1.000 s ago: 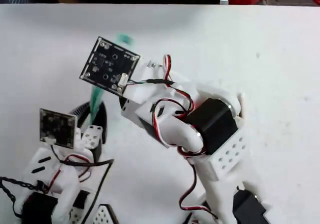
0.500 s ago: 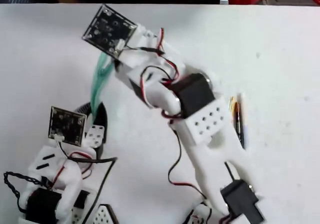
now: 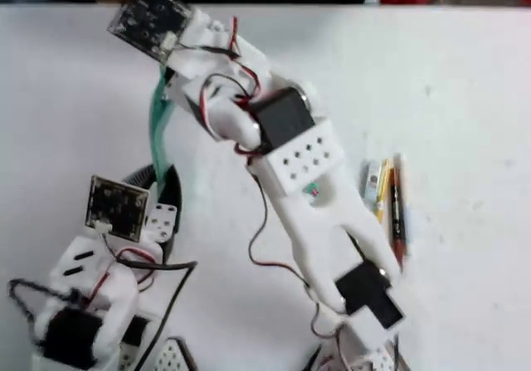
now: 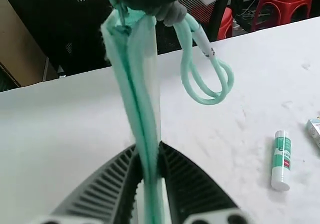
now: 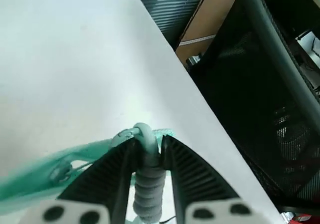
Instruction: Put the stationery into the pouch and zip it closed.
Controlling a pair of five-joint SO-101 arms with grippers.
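Pouch (image 4: 142, 93) spans both arms: left jaws clamp one end, right jaws pinch its strap (image 5: 148, 189) at the other.

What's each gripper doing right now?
Left gripper: closed on the green pouch.
Right gripper: closed on the pouch's strap.

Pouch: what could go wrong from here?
1. Pens and glue stick lie on the table outside the pouch; zipping now could shut them out.
2. The pouch is stretched between the left tool and the right tool; more pull may slip it free or strain it.
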